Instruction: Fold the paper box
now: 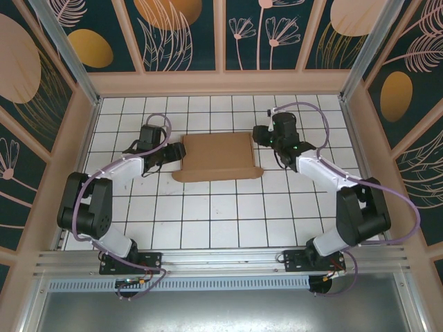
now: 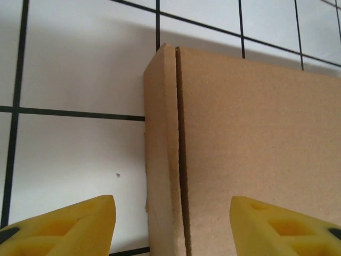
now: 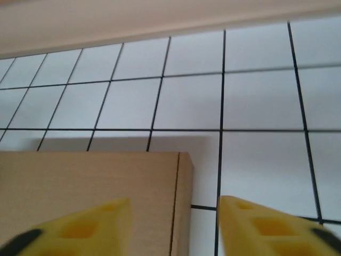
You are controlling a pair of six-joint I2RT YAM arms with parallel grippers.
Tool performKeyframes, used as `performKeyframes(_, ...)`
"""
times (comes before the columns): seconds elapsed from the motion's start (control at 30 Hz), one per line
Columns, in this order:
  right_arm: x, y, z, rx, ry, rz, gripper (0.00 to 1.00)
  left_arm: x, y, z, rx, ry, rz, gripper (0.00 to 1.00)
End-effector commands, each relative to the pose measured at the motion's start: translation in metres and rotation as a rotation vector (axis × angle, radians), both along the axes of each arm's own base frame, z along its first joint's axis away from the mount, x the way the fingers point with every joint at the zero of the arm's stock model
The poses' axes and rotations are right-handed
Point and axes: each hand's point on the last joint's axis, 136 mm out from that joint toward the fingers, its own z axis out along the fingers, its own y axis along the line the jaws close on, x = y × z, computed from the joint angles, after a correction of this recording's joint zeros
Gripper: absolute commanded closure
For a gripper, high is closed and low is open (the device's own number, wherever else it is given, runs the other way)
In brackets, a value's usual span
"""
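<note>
The paper box, a shallow rectangular mailer of plain brown corrugated cardboard, lay flat on the white, black-gridded table, toward its far middle, with one arm at each short end. The left gripper sat just beside the box's left end. In its wrist view the yellow fingers stood apart on either side of the left side wall without pressing it, so it held nothing. The right gripper hung at the far right corner. In its wrist view the jaws were likewise spread, with the box corner lying between them and nothing clasped.

The box looked nearly formed, with the top panel down and the side walls up. A dark seam gaped slightly where the top met the left wall. Along the near edge a flap flared onto the table rather than sitting tucked. The step in hand seemed to be the final closing. The next move would probably call for pressing the left wall in to shut the seam and tucking the near flap. One gripper would need to steady the far side, since light cardboard could slide on the smooth surface.
</note>
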Motion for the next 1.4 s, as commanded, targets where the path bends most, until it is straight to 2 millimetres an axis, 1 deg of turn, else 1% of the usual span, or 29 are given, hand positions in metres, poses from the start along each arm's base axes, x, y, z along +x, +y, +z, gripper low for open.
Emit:
performKeyframes(0.0,-0.009,0.017,-0.033,0.061,0.153,0.099,0.39,0.006,-0.004,-0.006,-0.017,-0.002,-0.043,0.41)
performKeyframes(0.1,-0.004,0.018,-0.064,0.029,0.261,0.124,0.36,0.009,-0.001,-0.016,-0.021,0.023,-0.035,0.40)
performKeyframes(0.17,-0.003,0.022,-0.077,0.033,0.296,0.139,0.35,0.011,-0.001,-0.018,-0.025,0.027,-0.040,0.42)
performKeyframes(0.23,-0.001,0.023,-0.089,0.028,0.324,0.141,0.36,0.011,0.000,-0.032,-0.020,0.056,-0.041,0.44)
performKeyframes(0.27,0.000,0.024,-0.094,0.025,0.337,0.141,0.37,0.011,-0.001,-0.036,-0.022,0.065,-0.044,0.45)
performKeyframes(0.37,-0.003,0.021,-0.121,-0.030,0.396,0.119,0.44,0.008,-0.002,-0.048,-0.025,0.097,-0.052,0.49)
performKeyframes(0.43,-0.010,0.019,-0.136,-0.054,0.420,0.110,0.49,0.006,-0.004,-0.056,-0.031,0.120,-0.059,0.53)
performKeyframes(0.5,-0.017,0.022,-0.145,-0.042,0.439,0.124,0.51,0.003,-0.003,-0.060,-0.029,0.129,-0.060,0.56)
performKeyframes(0.57,-0.023,0.030,-0.145,-0.003,0.455,0.168,0.51,0.002,-0.003,-0.061,-0.028,0.128,-0.057,0.58)
performKeyframes(0.63,-0.027,0.036,-0.136,0.033,0.450,0.193,0.48,0.003,-0.003,-0.059,-0.035,0.124,-0.047,0.59)
performKeyframes(0.73,-0.025,0.028,-0.119,0.061,0.403,0.167,0.37,0.005,-0.005,-0.050,-0.056,0.095,-0.055,0.58)
performKeyframes(0.8,-0.023,0.018,-0.110,0.132,0.394,0.149,0.34,0.007,-0.008,-0.044,-0.078,0.076,-0.082,0.61)
performKeyframes(0.87,-0.023,0.015,-0.102,0.221,0.388,0.158,0.28,0.008,-0.008,-0.042,-0.113,0.072,-0.105,0.64)
performKeyframes(0.97,-0.027,0.018,-0.090,0.336,0.379,0.216,0.21,0.007,-0.006,-0.045,-0.173,0.087,-0.135,0.69)
performKeyframes(1.07,-0.030,0.023,-0.090,0.388,0.402,0.255,0.17,0.005,-0.002,-0.052,-0.203,0.108,-0.146,0.75)
performKeyframes(1.17,-0.032,0.024,-0.095,0.425,0.420,0.258,0.16,0.002,-0.001,-0.058,-0.222,0.129,-0.150,0.75)
performKeyframes(1.27,-0.036,0.028,-0.098,0.486,0.447,0.283,0.14,-0.001,-0.001,-0.064,-0.240,0.150,-0.151,0.76)
performKeyframes(1.37,-0.037,0.026,-0.104,0.480,0.460,0.264,0.12,-0.002,0.000,-0.069,-0.253,0.169,-0.150,0.78)
